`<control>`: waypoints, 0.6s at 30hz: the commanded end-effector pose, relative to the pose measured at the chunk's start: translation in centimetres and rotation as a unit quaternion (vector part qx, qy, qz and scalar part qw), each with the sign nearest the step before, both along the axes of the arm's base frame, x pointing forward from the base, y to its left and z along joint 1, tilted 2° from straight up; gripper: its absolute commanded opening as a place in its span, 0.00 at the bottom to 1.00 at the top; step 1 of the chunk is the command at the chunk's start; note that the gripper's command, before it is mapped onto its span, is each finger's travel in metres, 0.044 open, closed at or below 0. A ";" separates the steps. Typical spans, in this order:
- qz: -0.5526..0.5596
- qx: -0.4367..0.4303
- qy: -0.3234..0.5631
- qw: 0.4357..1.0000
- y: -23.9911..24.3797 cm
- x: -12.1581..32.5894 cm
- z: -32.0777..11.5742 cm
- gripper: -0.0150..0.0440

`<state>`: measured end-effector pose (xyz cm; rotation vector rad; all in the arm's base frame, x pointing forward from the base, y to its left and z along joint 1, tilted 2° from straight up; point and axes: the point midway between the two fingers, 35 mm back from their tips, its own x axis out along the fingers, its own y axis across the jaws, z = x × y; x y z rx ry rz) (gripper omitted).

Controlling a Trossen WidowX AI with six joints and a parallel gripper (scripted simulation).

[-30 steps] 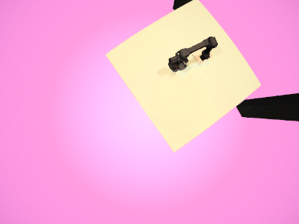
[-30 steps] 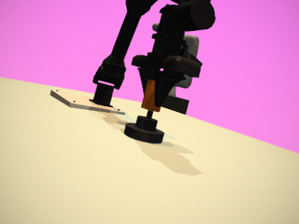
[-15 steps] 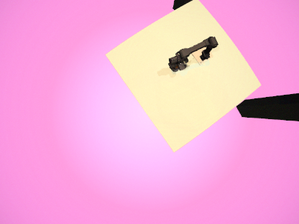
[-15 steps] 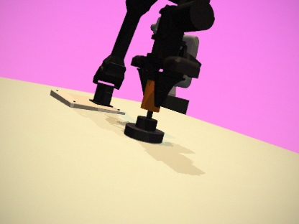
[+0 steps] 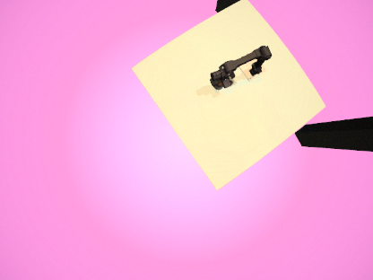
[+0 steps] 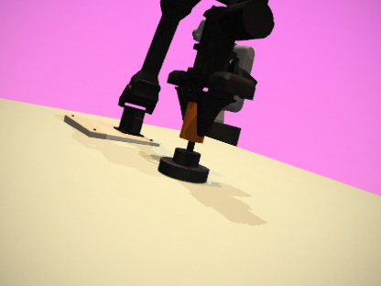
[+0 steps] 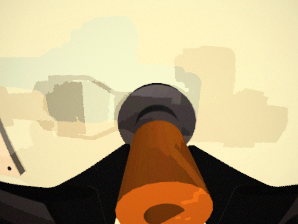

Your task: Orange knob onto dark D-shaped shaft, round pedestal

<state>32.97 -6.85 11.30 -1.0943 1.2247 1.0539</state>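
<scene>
The orange knob [image 6: 190, 126] [image 7: 156, 160] is held between the fingers of my gripper [image 6: 194, 115] [image 7: 158, 150], which is shut on it. In the exterior view the knob's lower end is at the top of the dark shaft [image 6: 190, 146], with part of the shaft showing below it. The knob leans slightly. The round dark pedestal [image 6: 183, 171] [image 7: 157, 94] stands on the table under it, with its wider base clear of the knob. The wrist view shows the knob's near end with its hole; the shaft is hidden there, and its flat side cannot be seen.
The arm's base plate [image 6: 98, 129] [image 7: 6, 159] lies on the cream table [image 5: 215, 135] [image 6: 137, 220], behind and to the left of the pedestal in the exterior view. Shadows of the arm fall around the pedestal. Dark beams [image 5: 336, 135] show beyond the table edge.
</scene>
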 end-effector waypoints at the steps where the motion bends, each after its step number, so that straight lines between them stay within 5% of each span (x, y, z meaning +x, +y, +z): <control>1: 0.006 0.001 -0.003 1.000 0.0 0.2 0.3 0.25; 7: 0.101 -0.004 -0.005 0.995 0.0 0.2 0.3 0.25; 18: 0.106 -0.005 -0.005 0.994 0.1 -0.1 -0.1 0.25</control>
